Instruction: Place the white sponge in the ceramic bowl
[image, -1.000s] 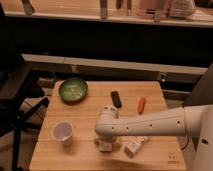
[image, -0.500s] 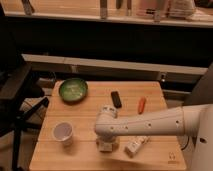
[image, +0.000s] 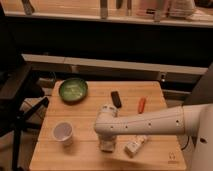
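The ceramic bowl, green with a dark glossy rim, sits at the table's back left. My gripper points straight down at the front middle of the wooden table, well in front of and to the right of the bowl. Its fingers are shut on a small pale block at table level, the white sponge, which they mostly hide. The white arm runs off to the right.
A white paper cup stands left of the gripper. A pale labelled bottle lies just to its right. A black bar and a small orange object lie farther back. A dark chair stands left of the table.
The arm has held its place over the front of the table. The fingers have closed in on the pale block beneath them.
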